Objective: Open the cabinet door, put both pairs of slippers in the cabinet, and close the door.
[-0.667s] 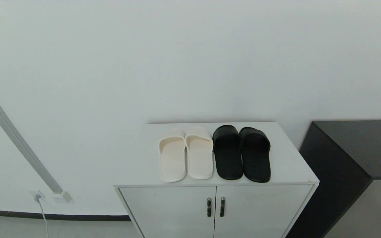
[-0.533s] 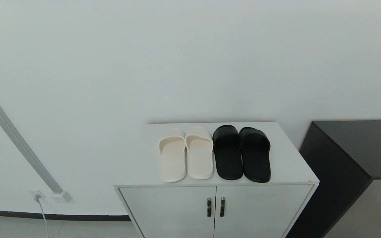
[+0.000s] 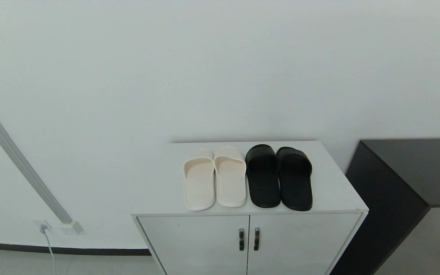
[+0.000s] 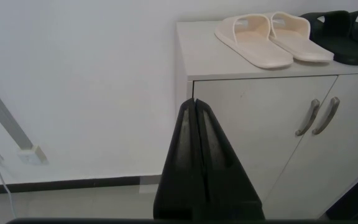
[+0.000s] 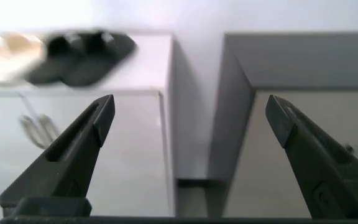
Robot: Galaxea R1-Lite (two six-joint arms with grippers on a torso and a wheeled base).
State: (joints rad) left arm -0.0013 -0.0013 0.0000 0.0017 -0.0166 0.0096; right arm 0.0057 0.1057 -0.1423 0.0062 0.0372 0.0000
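Observation:
A white pair of slippers (image 3: pixel 214 177) and a black pair of slippers (image 3: pixel 279 176) lie side by side on top of a white cabinet (image 3: pixel 330 191). Both cabinet doors are closed, with two dark handles (image 3: pixel 248 238) at the middle. My left gripper (image 4: pixel 195 109) is shut with nothing in it, low and out in front of the cabinet's left door (image 4: pixel 253 134); the white slippers (image 4: pixel 272 40) lie above it. My right gripper (image 5: pixel 188 124) stands wide open and empty, off the cabinet's right side, with the black slippers (image 5: pixel 82 53) at a distance.
A dark cabinet (image 3: pixel 407 179) stands right beside the white one. A wall socket with a plugged-in cable (image 3: pixel 44 229) and a grey cable duct (image 3: pixel 17 160) are on the wall at the left. The floor lies in front of the cabinet.

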